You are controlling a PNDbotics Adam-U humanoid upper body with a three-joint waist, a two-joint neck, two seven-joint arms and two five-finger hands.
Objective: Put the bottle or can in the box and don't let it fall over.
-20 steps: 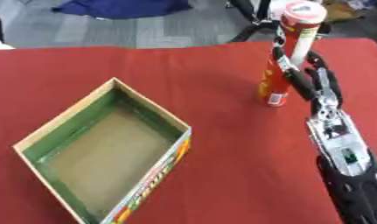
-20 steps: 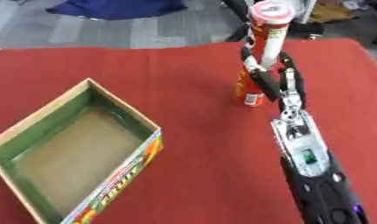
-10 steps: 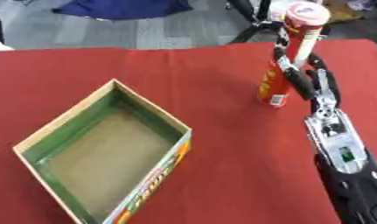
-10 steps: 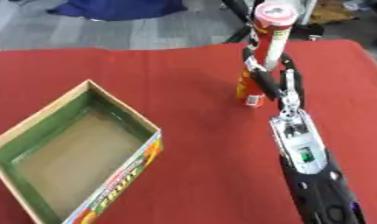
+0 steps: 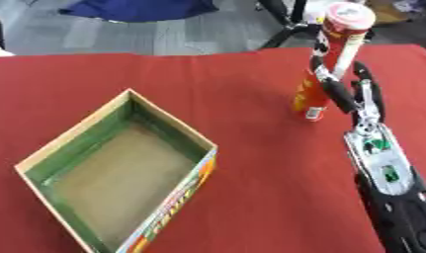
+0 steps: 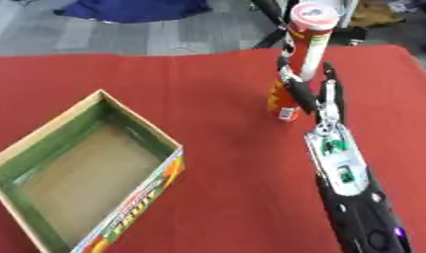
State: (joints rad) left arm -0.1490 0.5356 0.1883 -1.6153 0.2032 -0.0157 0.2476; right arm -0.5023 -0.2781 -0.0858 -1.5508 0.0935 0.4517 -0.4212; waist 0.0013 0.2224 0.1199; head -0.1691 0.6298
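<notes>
A tall red and orange can with a red lid stands on the red table, far right, leaning slightly. My right hand reaches up from the lower right and is open around the can's middle. The thumb crosses its front and the fingers lie on its right side. The can's base rests on the cloth. An open cardboard box with green inner walls and a brown floor sits at the left, empty, set corner-on. My left hand shows in neither view.
The red tablecloth stretches between box and can with nothing on it. Beyond the far table edge lie a grey floor, a blue cloth and black stand legs.
The can's top has shifted slightly to the right. My right hand stays around it, and the box has not moved.
</notes>
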